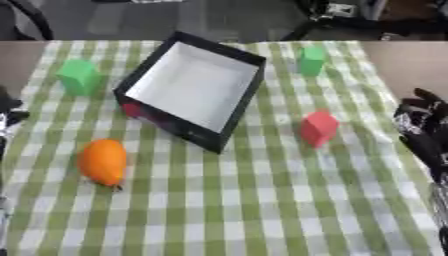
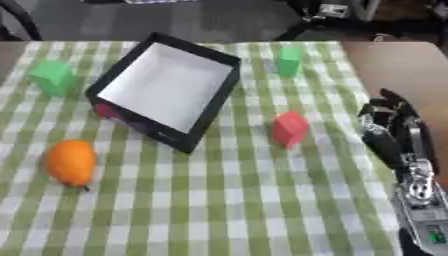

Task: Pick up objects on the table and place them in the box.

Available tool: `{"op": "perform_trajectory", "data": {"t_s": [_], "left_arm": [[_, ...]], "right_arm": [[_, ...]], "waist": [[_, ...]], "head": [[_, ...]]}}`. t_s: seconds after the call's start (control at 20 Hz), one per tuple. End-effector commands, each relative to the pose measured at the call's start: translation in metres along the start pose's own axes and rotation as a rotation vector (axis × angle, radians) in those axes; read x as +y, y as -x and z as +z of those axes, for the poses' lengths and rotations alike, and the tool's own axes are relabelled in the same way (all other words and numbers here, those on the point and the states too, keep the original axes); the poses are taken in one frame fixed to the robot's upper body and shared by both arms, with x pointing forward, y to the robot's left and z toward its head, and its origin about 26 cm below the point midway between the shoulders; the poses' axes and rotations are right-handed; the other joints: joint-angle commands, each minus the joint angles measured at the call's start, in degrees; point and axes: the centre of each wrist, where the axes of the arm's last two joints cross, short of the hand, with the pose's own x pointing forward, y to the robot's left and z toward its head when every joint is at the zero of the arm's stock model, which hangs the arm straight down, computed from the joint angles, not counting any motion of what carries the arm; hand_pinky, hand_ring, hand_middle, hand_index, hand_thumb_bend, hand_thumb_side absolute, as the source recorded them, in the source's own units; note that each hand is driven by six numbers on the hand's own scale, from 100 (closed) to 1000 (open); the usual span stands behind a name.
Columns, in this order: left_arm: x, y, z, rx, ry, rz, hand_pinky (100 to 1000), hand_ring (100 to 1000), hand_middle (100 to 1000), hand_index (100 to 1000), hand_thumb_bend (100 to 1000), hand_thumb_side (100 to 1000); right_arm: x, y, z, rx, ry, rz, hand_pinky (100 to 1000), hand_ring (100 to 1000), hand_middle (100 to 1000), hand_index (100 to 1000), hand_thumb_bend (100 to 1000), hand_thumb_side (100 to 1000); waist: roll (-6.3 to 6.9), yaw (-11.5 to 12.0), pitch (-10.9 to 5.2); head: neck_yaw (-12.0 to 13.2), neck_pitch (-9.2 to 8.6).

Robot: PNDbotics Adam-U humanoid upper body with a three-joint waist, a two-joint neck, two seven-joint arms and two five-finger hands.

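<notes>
A black box (image 1: pixel 179 125) with a white inside stands tilted at the table's middle, and nothing shows inside it. An orange fruit (image 1: pixel 103 161) lies to its front left. A green cube (image 1: pixel 80 76) sits at the far left and a smaller green block (image 1: pixel 311 60) at the far right. A red cube (image 1: pixel 319 127) rests just right of the box. My right hand (image 2: pixel 392 127) hovers open at the right edge, fingers pointing away, a hand's width right of the red cube. Only a dark sliver of my left hand (image 1: pixel 9 114) shows at the left edge.
A green-and-white checked cloth (image 1: pixel 262 210) covers the table. Bare wooden tabletop (image 1: pixel 411 65) shows beyond the cloth on the right. A reddish patch (image 1: pixel 131 108) marks the box's left outer wall. Dark chair parts and floor lie past the far edge.
</notes>
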Motion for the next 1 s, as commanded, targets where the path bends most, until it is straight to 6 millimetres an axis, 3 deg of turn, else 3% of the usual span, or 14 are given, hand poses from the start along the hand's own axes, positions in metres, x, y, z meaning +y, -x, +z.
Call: {"op": "perform_trajectory", "data": {"t_s": [0.05, 0.25, 0.55, 0.65, 1.0], "left_arm": [[0.035, -0.025, -0.022, -0.126, 0.240, -0.288, 785, 653, 662, 859, 507, 692], [0.051, -0.041, -0.040, -0.193, 0.574, -0.541, 775, 666, 679, 857, 477, 611], [0.054, -0.039, -0.045, -0.163, 0.956, -0.679, 769, 681, 695, 858, 409, 518], [0.052, -0.036, -0.043, -0.148, 1.021, -0.676, 766, 677, 690, 856, 389, 505], [0.041, -0.024, -0.041, -0.086, 1.135, -0.664, 767, 684, 699, 866, 447, 549]], "right_arm": [[-0.009, -0.005, -0.004, -0.020, 0.002, 0.024, 788, 685, 726, 879, 119, 356], [-0.009, -0.005, -0.004, -0.020, -0.005, 0.029, 788, 685, 726, 879, 116, 356], [-0.011, -0.003, -0.002, -0.014, -0.007, 0.039, 787, 684, 726, 878, 114, 357], [-0.011, -0.003, -0.002, -0.014, -0.010, 0.039, 787, 684, 726, 879, 113, 357], [-0.011, -0.003, -0.002, -0.013, -0.013, 0.041, 787, 684, 726, 879, 112, 358]], "waist": [[0.20, -0.2, -1.75], [0.66, -0.7, -1.89], [1.41, -1.0, -2.29], [1.52, -1.0, -2.38], [1.43, -1.0, -2.61]], "head": [[0.1, -0.11], [0.0, -0.11], [-0.2, -0.11], [-0.3, -0.11], [-0.3, -0.11]]}}
